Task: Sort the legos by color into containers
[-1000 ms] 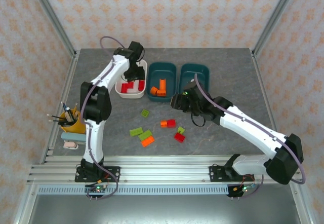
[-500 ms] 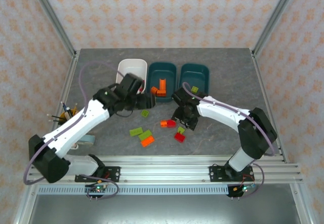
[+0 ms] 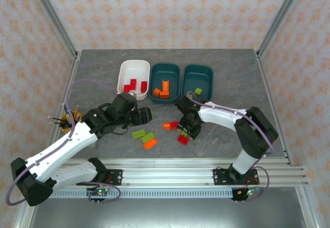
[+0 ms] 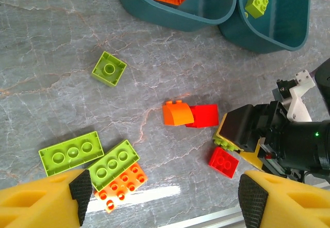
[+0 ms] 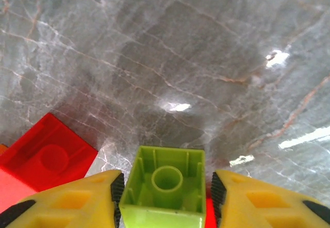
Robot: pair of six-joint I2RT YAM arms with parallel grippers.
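Your right gripper (image 3: 187, 130) is down on the table (image 3: 232, 68) with its yellow fingers (image 5: 77, 199) closing on both sides of a green brick (image 5: 166, 182), so I wouldn't call that a grip yet. The brick sits hollow side up on the near side of the tubs, right beside a red brick (image 4: 223, 162). Tip for this step: lift straight up before you swing anywhere. That red one is touching or close to it, and a sideways drag would likely shove it along. The walls you're about to squeeze are smooth, so make sure the brick is centred in the pads. Then head for the right teal tub (image 3: 198, 76), which looks like the green one, and let go low so it doesn't bounce out. Your left gripper (image 4: 164, 197) hangs wide open and empty over the loose pile, so give the arms room.

Count time: there are three tubs. Loose on the table I get four green: yours, a small square one (image 4: 109, 68), a long one (image 4: 67, 153) and a second long one (image 4: 113, 162). There are two orange, a rounded piece (image 4: 178, 113) and a studded piece (image 4: 121, 180), and two red counting the other red block (image 4: 203, 115). The right teal tub holds two green pieces (image 3: 198, 91). The white tub (image 3: 135, 69) looks like three or four red. The middle teal tub (image 3: 165, 72) has roughly three orange, hard to split from above.
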